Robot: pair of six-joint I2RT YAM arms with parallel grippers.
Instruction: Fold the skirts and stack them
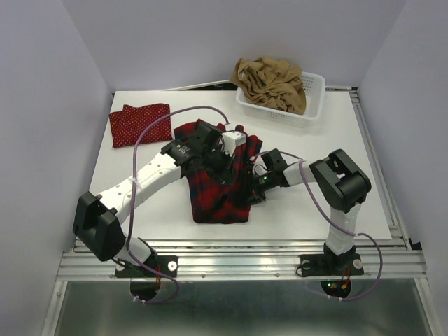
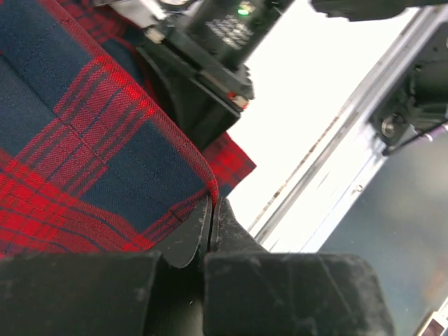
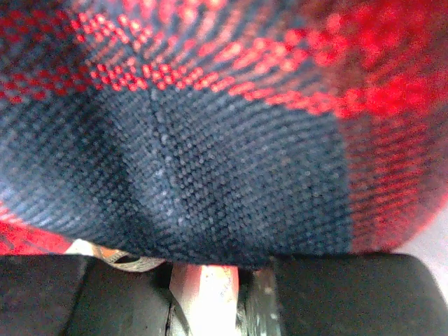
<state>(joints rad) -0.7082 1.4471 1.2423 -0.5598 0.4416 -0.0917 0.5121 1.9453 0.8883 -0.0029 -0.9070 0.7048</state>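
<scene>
The red-and-black plaid skirt lies in the middle of the table, its upper part bunched under both wrists. My left gripper is shut on a folded edge of this skirt, and in the top view it sits over the cloth's upper half. My right gripper is at the plaid skirt's right edge. Plaid cloth fills the right wrist view and hides the fingertips. The red dotted skirt lies folded at the back left. The tan skirt is heaped in the basket.
A white mesh basket stands at the back right of the white table. Grey walls close in on the left, back and right. A metal rail runs along the near edge by the arm bases.
</scene>
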